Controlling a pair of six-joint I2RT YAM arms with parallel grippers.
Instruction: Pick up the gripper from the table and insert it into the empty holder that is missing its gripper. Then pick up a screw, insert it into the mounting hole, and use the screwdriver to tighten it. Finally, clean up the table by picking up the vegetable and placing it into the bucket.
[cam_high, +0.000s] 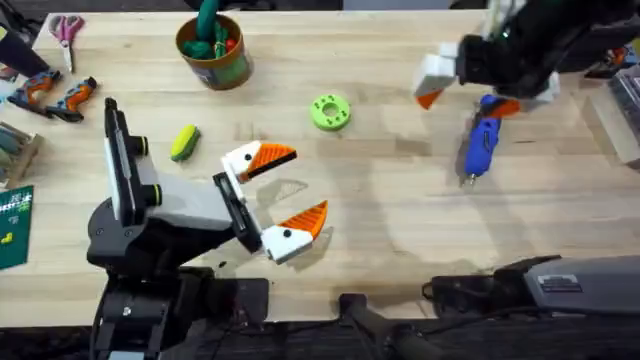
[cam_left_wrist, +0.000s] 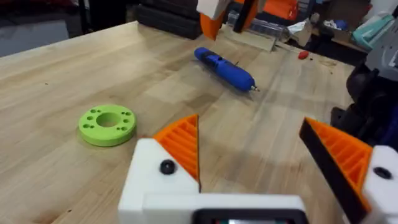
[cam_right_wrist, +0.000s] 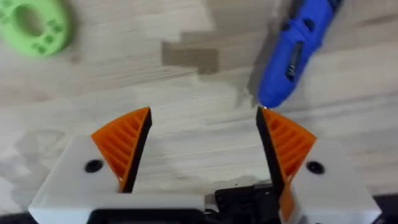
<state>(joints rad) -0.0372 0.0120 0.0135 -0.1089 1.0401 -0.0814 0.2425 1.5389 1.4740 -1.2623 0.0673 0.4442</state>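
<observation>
Overhead showed the left gripper (cam_high: 288, 190) with fingers spread wide and empty, the vegetable (cam_high: 185, 142) well off to its side near the bucket (cam_high: 214, 50). The right gripper (cam_high: 470, 85) hung just over the screwdriver (cam_high: 482, 143). Left wrist showed that screwdriver (cam_left_wrist: 225, 67) lying on the worktop (cam_left_wrist: 62, 74) far ahead of its fingers. Right wrist showed open fingers (cam_right_wrist: 124, 143), the screwdriver (cam_right_wrist: 298, 50) just beyond one tip. Picking up the screwdriver seemed in hand; next, centre over it and close.

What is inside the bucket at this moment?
The bucket at the table's far side holds colourful toy items: a tall teal piece sticking up, plus red and green pieces around it. Anything lower down is hidden by those pieces and the wall. The vegetable lies outside on the table.
</observation>
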